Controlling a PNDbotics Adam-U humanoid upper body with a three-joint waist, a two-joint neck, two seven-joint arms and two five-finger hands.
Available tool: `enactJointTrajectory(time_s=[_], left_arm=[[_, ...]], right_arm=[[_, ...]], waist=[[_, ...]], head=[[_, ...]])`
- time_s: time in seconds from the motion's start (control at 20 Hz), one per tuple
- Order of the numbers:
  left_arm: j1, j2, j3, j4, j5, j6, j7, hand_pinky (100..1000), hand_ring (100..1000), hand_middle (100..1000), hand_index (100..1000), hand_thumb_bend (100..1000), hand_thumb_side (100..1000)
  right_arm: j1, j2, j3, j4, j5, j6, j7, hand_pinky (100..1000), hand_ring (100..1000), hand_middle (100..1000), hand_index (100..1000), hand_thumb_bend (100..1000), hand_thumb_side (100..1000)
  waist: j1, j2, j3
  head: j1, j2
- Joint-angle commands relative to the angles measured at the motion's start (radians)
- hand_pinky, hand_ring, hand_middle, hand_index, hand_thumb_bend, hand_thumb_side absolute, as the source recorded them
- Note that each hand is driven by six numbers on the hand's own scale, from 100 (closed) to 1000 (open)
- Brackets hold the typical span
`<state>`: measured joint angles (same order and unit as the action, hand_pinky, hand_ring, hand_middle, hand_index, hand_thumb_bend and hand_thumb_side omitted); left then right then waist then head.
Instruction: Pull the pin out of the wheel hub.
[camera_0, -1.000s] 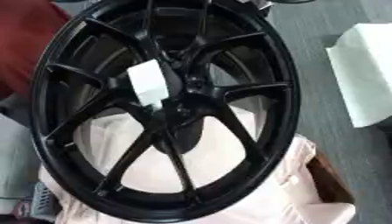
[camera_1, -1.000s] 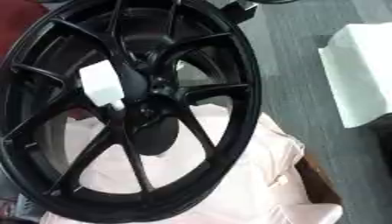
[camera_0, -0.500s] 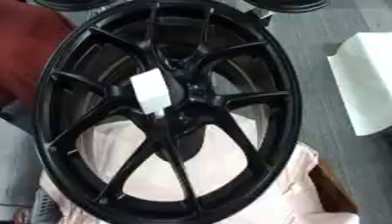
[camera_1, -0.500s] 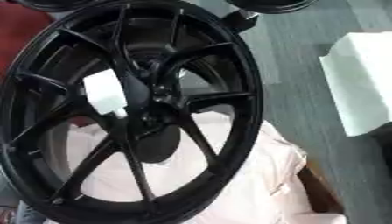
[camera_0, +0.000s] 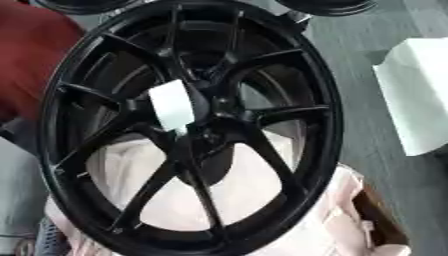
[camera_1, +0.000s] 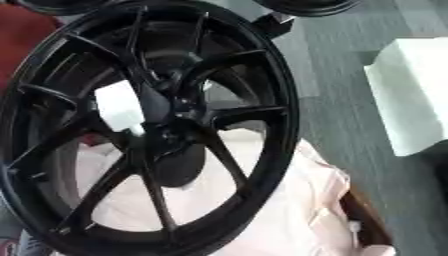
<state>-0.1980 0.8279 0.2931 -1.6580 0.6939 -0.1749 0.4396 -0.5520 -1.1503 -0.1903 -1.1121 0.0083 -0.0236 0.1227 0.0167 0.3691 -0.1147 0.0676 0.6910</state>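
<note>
Presently noted: black wheel (camera_0: 188, 125) tilted upright, filling both views, resting on pale pink cloth (camera_1: 289, 210); white pin (camera_0: 171, 106) seated at hub centre. White block (camera_0: 418, 95) well apart at right, on grey floor (camera_1: 332, 85). No robot hands visible; fingers' state cannot be told.

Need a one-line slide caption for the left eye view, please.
Black spoked wheel filling the view, a white piece at its hub, pale pink cloth beneath; no robot hand visible.
</note>
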Motion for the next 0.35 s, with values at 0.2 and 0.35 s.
enactJointTrajectory(time_s=[0.2, 0.35], left_arm=[[-0.009, 0.028, 0.006, -0.008, 0.0, 0.003, -0.004, 754, 751, 705, 753, 264, 816], [-0.011, 0.028, 0.005, -0.008, 0.001, 0.004, -0.006, 754, 751, 706, 753, 265, 815]], right_arm=[[-0.067, -0.027, 0.027, -0.178, -0.085, -0.013, -0.045, 823, 739, 654, 744, 100, 489], [-0.098, -0.017, 0.05, -0.244, -0.104, -0.009, -0.037, 822, 737, 649, 742, 100, 484]], waist=[[-0.004, -0.032, 0.004], [-0.004, -0.032, 0.008]], head=[[-0.007, -0.021], [-0.01, -0.024]])
